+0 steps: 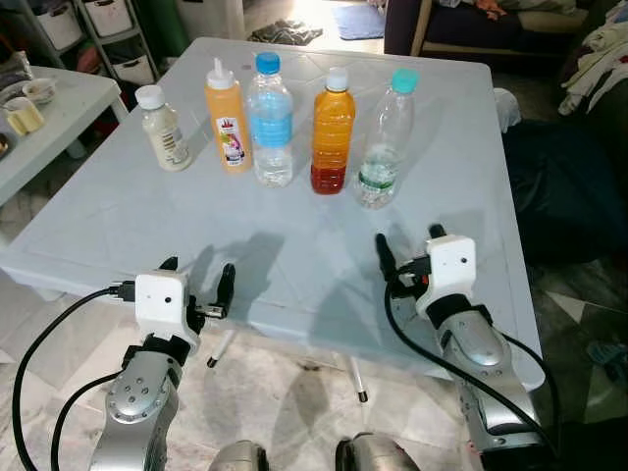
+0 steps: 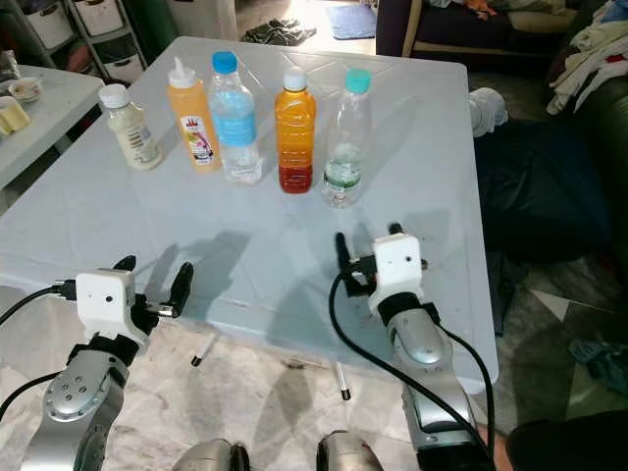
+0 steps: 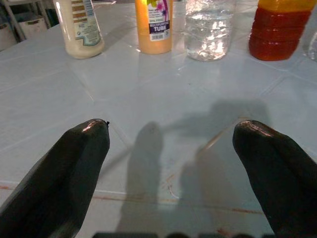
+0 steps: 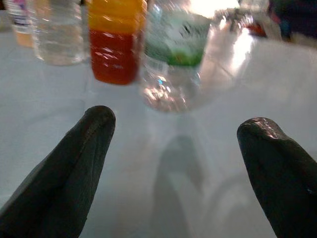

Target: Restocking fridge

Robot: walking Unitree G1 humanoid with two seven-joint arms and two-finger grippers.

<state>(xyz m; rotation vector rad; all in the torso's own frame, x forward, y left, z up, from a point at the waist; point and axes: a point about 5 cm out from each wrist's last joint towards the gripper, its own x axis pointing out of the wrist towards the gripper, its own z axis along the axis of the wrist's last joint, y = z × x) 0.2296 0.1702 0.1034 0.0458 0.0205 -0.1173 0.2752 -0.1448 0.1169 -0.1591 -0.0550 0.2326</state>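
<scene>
Five bottles stand in a row on the pale table (image 1: 118,226): a cream dressing bottle (image 1: 163,130), an orange squeeze bottle (image 1: 228,120), a blue-capped water bottle (image 1: 271,123), an orange juice bottle (image 1: 331,135) and a teal-capped clear bottle (image 1: 384,142). My left gripper (image 1: 199,270) is open at the table's front edge, well short of the row. My right gripper (image 1: 407,241) is open over the table. In the right wrist view the teal-capped bottle (image 4: 176,54) lies straight ahead of its fingers. Nothing is held.
A white side table (image 1: 59,118) with bowls stands at the left, storage shelves (image 1: 108,29) behind it. A dark sofa (image 1: 471,25) is at the back and dark piled cloth (image 1: 559,186) is at the right. Tiled floor lies below the table's front edge.
</scene>
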